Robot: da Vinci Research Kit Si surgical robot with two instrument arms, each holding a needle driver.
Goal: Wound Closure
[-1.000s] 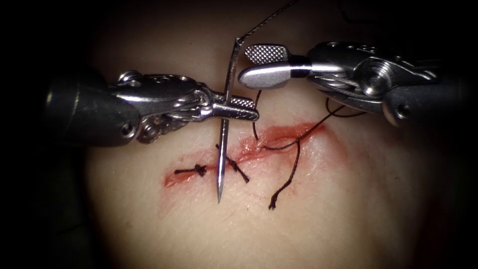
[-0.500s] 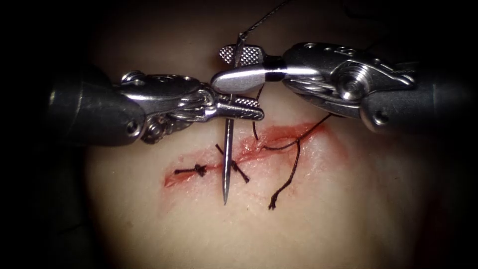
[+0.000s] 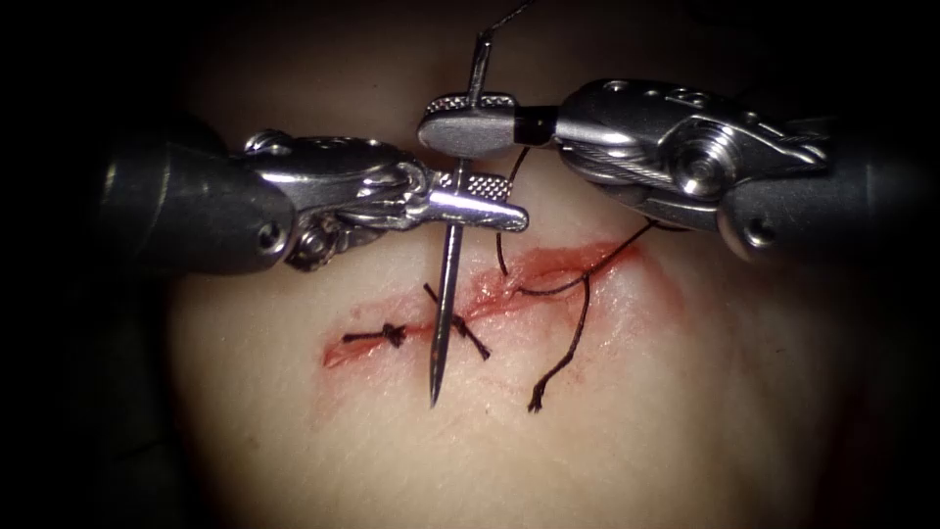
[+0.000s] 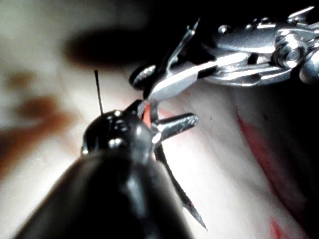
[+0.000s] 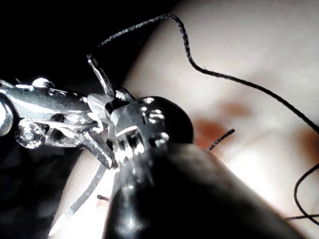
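The curved needle stands nearly upright above the tissue, its tip hanging free over the left part of the cut. My right tool is shut on the needle near its tail end. Just below, my left tool has its jaws parted around the needle's middle. Thread leaves the tail and runs up and to the right. In the left wrist view the needle points down past my open left jaws, with the right tool clamped above. The right wrist view has the needle and thread.
Two tied stitches cross the left end of the cut. A loose thread comes out of the cut's middle and ends frayed on the near tissue. Red fluid stains the cut's edges.
The right tool moved left with its jaws open and shut on the needle near its tail. The left jaws, shut on the needle's middle before, have parted. The needle has barely moved.
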